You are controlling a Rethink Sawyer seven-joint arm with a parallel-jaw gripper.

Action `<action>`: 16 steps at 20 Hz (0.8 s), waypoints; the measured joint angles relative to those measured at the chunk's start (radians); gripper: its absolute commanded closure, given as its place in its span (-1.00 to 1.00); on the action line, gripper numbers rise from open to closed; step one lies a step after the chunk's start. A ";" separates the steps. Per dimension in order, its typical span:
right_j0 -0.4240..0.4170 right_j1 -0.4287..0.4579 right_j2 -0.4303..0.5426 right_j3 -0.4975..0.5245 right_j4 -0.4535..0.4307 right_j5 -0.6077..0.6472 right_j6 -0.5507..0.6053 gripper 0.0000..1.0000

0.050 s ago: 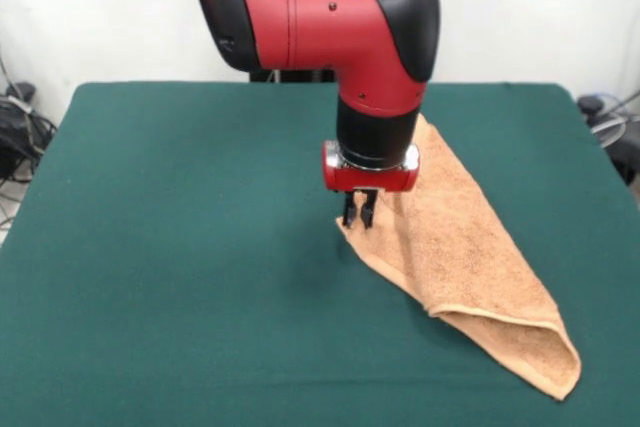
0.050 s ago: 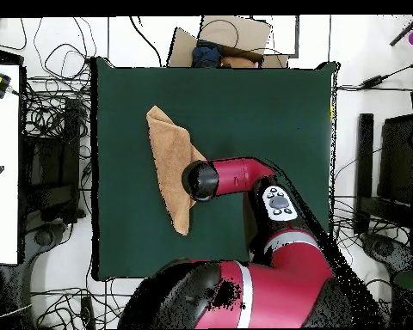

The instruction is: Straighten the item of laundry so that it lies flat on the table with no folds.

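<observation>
A red and black arm lowers its gripper (image 1: 359, 209) onto the left-hand corner of an orange-tan towel (image 1: 470, 257) on the green table (image 1: 170, 247), as seen from the front. The towel lies folded over on itself into a long triangle — one point behind the arm, another near the table's front right edge — so the job of flattening it is not yet done.

The fingers (image 1: 350, 209) stand close together right at the cloth's edge and look pinched on that corner, though whether fabric sits between them is hard to confirm. The step in hand appears to be taking hold of the top layer. The next move likely calls for lifting that corner and drawing it right across the long folded edge to open the fold, without dragging the lower layer along.

From overhead the arm covers the gripper and the towel's (image 2: 167, 155) corner completely — the contact itself cannot be checked there.
</observation>
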 measured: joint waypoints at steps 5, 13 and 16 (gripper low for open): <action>-0.003 -0.008 0.004 0.006 -0.001 0.001 0.000 1.00; -0.008 -0.041 0.011 0.032 -0.001 0.001 0.000 1.00; -0.023 -0.043 0.025 0.031 -0.001 0.000 0.000 1.00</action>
